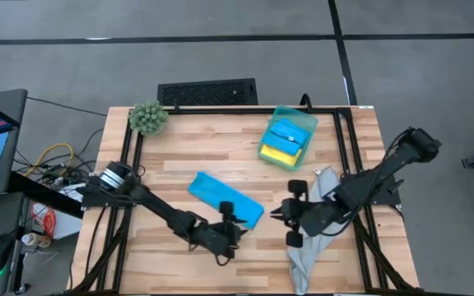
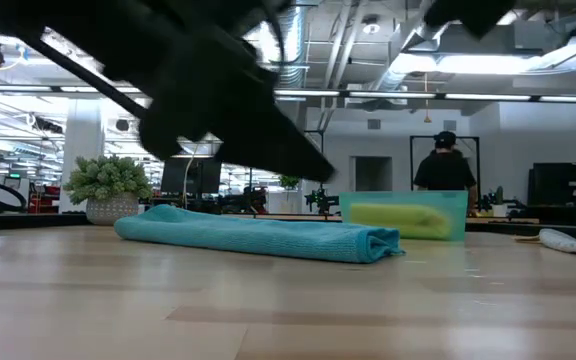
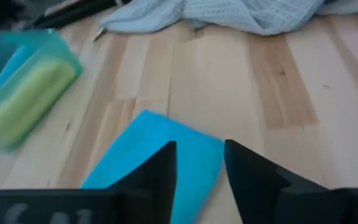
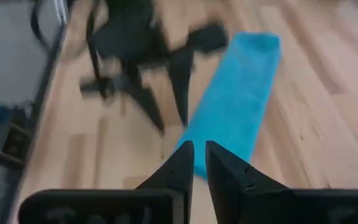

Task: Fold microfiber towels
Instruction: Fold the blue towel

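blue towel (image 1: pixel 225 198) lies diagonally mid-counter | left hand (image 1: pixel 235 224) at its near end, fingers apart, we think released | right hand (image 1: pixel 284 214) close beside that end, nearly clenched, empty

A folded towel (image 1: pixel 225 198) lay mid-table; behind it to the right stood a bin (image 1: pixel 288 137) holding folded towels; a plant (image 1: pixel 148 117) sat back-left.

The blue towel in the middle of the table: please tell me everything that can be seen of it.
The blue towel is a bright turquoise cloth of soft, finely textured fabric, folded into a long narrow strip. It lies flat on the wooden table, diagonally, near the middle. In the low view one end shows rolled, layered edges. The left tool, fingers parted, is at one end; contact is unclear. Nothing rests on it.
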`<state>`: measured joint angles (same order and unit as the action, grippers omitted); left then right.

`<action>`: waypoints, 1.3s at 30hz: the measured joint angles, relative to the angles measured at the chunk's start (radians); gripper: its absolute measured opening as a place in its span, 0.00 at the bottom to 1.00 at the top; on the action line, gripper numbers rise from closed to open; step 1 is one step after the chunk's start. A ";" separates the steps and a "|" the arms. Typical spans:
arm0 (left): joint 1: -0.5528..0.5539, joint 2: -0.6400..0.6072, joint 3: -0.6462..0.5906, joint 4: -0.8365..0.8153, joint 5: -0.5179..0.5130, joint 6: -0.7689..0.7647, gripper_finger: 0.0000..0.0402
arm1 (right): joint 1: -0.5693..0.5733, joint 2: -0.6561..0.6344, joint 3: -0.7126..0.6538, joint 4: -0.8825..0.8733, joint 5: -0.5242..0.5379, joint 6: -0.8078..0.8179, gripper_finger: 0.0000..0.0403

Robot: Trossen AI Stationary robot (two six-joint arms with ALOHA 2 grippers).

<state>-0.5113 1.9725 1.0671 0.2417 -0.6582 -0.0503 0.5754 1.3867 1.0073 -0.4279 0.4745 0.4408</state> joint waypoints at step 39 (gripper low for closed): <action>0.018 0.252 0.276 -0.345 0.137 -0.124 0.01 | 0.157 0.002 -0.086 0.085 0.191 -0.034 0.16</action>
<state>-0.4929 2.2241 1.3426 -0.1028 -0.5210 -0.1741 0.7328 1.3891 0.9214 -0.3432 0.6651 0.4071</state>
